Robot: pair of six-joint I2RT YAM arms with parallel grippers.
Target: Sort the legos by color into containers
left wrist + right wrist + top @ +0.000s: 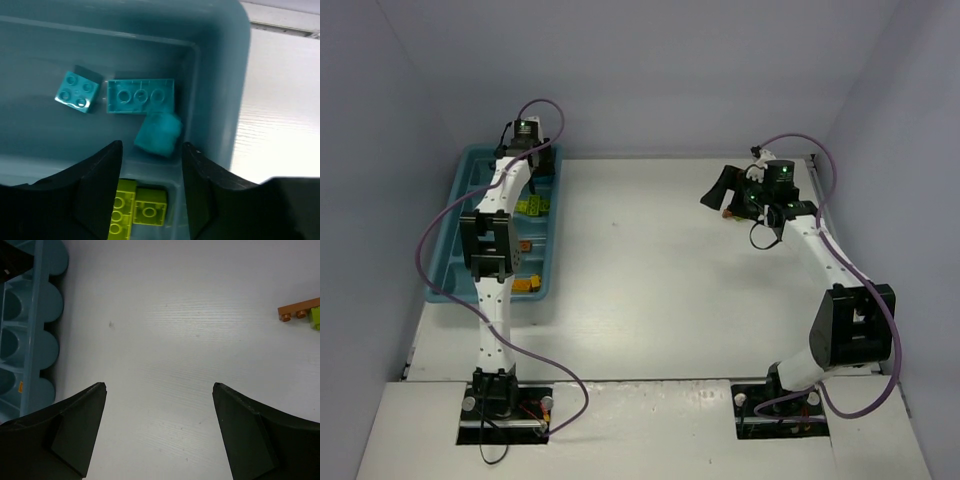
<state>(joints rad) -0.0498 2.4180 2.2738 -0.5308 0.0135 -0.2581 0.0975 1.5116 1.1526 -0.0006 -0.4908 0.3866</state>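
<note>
The teal tray [470, 175] stands at the table's left. My left gripper [532, 158] hangs over its far end, open and empty [151, 150]. Just past its fingertips, three cyan bricks lie in the end compartment: a square one [76, 91], a long one [141, 96] and a blurred, tilted one [157, 134]. Two lime green bricks [142, 206] lie in the neighbouring compartment, below the fingers. My right gripper [718, 190] is wide open and empty above bare table [159, 387]. A brown plate [299, 310] and a lime green brick [316, 319] lie at that view's right edge.
Orange bricks [527, 285] lie in the tray's near compartment, and lime ones [532, 207] further back. The left arm stretches over the tray's middle. The tray's scalloped edge [47, 330] shows at the left of the right wrist view. Walls enclose the table on three sides.
</note>
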